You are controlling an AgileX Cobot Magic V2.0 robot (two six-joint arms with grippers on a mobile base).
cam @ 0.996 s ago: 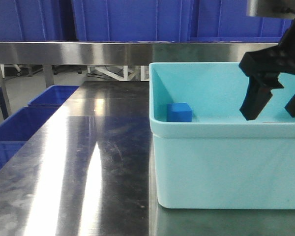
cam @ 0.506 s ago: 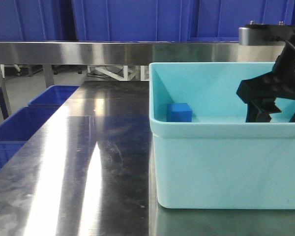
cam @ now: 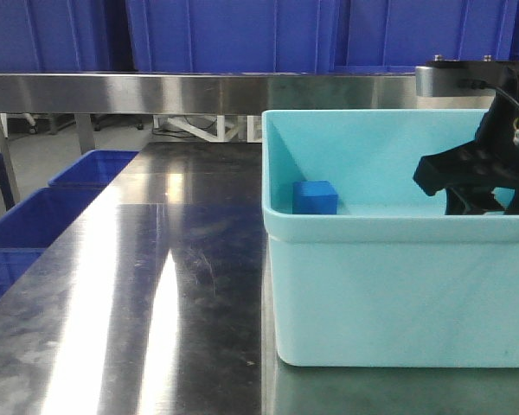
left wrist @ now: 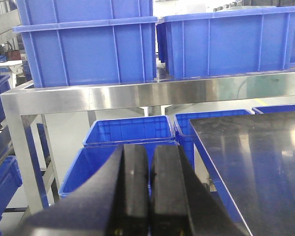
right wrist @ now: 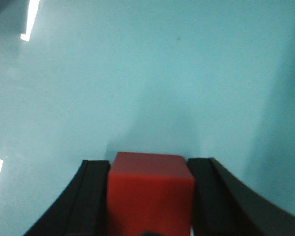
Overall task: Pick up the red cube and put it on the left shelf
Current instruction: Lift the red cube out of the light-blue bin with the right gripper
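Observation:
The red cube (right wrist: 150, 196) sits on the floor of the teal bin (cam: 398, 285), between the two black fingers of my right gripper (right wrist: 150, 164). Both pads press against its sides, so that gripper is shut on it. From the front, the right gripper (cam: 489, 203) is sunk into the bin at the right, with its tips and the cube hidden behind the bin wall. My left gripper (left wrist: 149, 167) is shut on nothing, off the table's left side. The left shelf (cam: 156, 91) is a steel rail carrying large blue crates (left wrist: 88, 49), behind and above the table.
A blue cube (cam: 316, 197) lies in the bin's far left corner. Open blue crates (cam: 35, 225) stand on the floor left of the steel tabletop (cam: 156, 285). The bin takes up the table's right half.
My right gripper came down a little further inside the bin, and its fingers, spread wide before, now sit against the red cube. The blue cube has not moved.

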